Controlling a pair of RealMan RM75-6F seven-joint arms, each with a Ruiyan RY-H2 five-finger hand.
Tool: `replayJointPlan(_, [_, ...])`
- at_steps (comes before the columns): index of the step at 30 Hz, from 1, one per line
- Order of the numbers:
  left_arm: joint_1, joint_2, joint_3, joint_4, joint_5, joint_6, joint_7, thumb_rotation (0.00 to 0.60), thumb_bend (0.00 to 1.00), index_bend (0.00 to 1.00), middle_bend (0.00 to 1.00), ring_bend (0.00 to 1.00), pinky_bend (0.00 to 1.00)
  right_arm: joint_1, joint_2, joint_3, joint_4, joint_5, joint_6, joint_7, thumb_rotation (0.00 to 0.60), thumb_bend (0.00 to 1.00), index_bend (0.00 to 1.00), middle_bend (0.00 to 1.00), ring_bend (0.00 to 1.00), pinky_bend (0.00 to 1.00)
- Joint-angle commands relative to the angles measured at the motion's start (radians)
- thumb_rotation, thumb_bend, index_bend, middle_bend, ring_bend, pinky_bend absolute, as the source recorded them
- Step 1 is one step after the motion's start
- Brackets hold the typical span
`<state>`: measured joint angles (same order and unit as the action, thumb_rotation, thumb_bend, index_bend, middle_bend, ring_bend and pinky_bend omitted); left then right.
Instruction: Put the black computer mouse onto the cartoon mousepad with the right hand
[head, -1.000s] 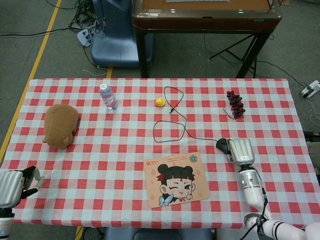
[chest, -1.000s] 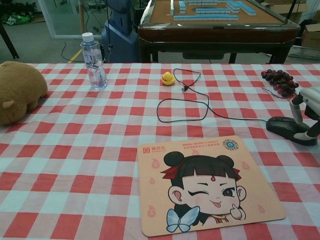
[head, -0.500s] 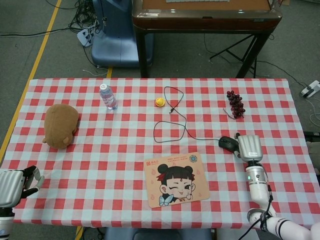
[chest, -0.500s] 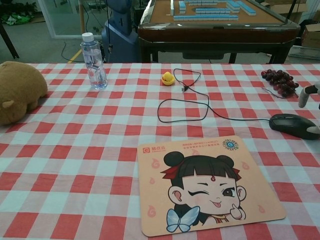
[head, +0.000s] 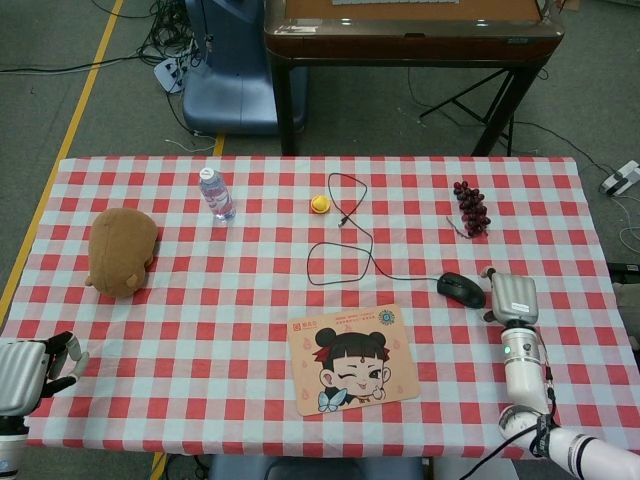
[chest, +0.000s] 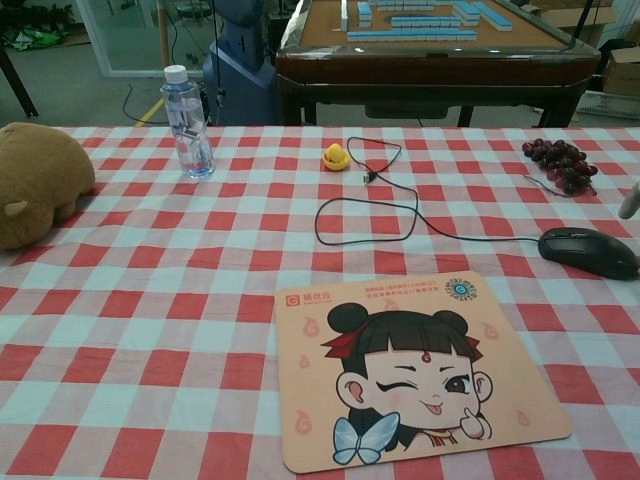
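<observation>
The black computer mouse (head: 461, 289) lies on the checked cloth to the right of the cartoon mousepad (head: 352, 358), its cable looping away toward the back. In the chest view the mouse (chest: 588, 251) sits free near the right edge, beyond the pad (chest: 420, 365). My right hand (head: 511, 297) hovers just right of the mouse, apart from it and holding nothing; only a sliver of this hand (chest: 630, 202) shows in the chest view. My left hand (head: 35, 365) stays at the table's front left corner, empty.
A brown plush toy (head: 122, 250) and a water bottle (head: 216, 194) stand at the left. A small yellow toy (head: 320, 204) sits mid-back by the cable's (head: 340, 250) end. Dark grapes (head: 471, 206) lie at the back right. A mahjong table (head: 410, 30) stands behind.
My right hand has let go of the mouse and drawn back to the right. The mouse has slid slightly right and now lies uncovered. The left hand has not moved.
</observation>
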<state>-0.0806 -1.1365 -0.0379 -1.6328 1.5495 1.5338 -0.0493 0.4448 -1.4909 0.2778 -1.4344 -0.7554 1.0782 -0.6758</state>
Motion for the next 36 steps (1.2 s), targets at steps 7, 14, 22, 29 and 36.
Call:
replayJointPlan(7, [0.0,0.001,0.002,-0.001,0.005,0.003,-0.001,0.6,0.57,0.56,0.9,0.82,1.0,0.04,-0.062,0.008,0.024,0.075,0.06,-0.021,0.6,0.0,0.29,1.0,1.0,1.0])
replayJointPlan(14, [0.001,0.003,0.002,-0.003,0.009,0.006,-0.004,0.6,0.57,0.56,0.9,0.82,1.0,0.052,-0.093,0.031,0.034,0.135,0.066,0.009,0.6,0.0,0.29,1.0,1.0,1.0])
replayJointPlan(22, [0.001,0.005,0.003,-0.005,0.011,0.008,-0.006,0.6,0.57,0.56,0.9,0.82,1.0,0.069,-0.104,0.059,0.051,0.224,0.008,0.058,0.6,0.0,0.29,1.0,1.0,1.0])
replayJointPlan(29, [0.001,0.005,0.003,-0.005,0.012,0.007,-0.007,0.6,0.57,0.56,0.9,0.82,1.0,0.082,-0.115,0.061,0.072,0.225,0.006,0.095,0.6,0.0,0.29,1.0,1.0,1.0])
replayJointPlan(36, [0.0,0.004,0.004,-0.004,0.013,0.006,-0.004,0.6,0.57,0.56,0.9,0.82,1.0,0.093,-0.122,0.062,0.089,0.236,-0.001,0.114,0.6,0.06,0.29,1.0,1.0,1.0])
